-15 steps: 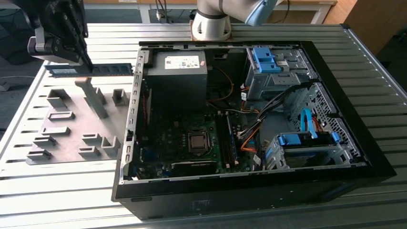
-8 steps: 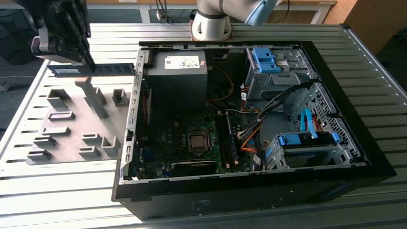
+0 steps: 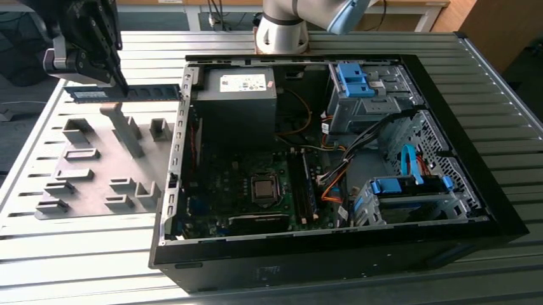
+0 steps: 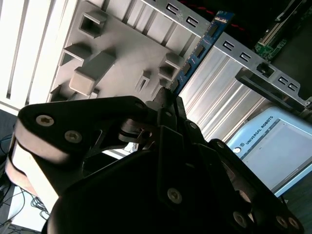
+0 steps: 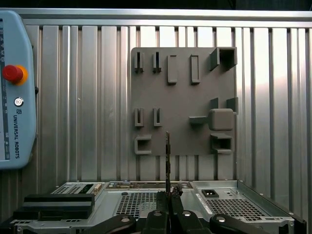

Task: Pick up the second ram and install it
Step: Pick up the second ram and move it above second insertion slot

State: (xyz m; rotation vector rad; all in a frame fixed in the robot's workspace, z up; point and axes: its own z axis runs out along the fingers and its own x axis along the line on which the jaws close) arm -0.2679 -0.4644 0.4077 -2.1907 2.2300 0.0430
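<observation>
ribbed metal table (image 3: 85,254): carries everything. bare slats border the fixture on the exterior view's left and near side.

open computer case (image 3: 339,264): lies on its side with the board exposed. its perforated side wall stands just beside the grey fixture plate (image 3: 98,168), and only a narrow strip of slats runs between the two edges.

fixture plate: flat on the table and studded with raised blocks and pockets, seen square-on in the first wrist view (image 5: 180,102).

teach pendant (image 5: 14,122): rests on the slats, well apart from the plate.

gripper (image 3: 119,86): hangs over the plate's far edge. in both wrist views (image 5: 168,204) (image 4: 168,100) its fingers are clamped on the second ram.

second ram (image 3: 152,92): off the plate, carried on its long edge and roughly level, above the blocks and apart from them. it shows edge-on in the first wrist view (image 5: 167,156) and as a blue strip in the second wrist view (image 4: 201,46). its end toward the case comes close to the wall's top edge; contact cannot be judged.
</observation>
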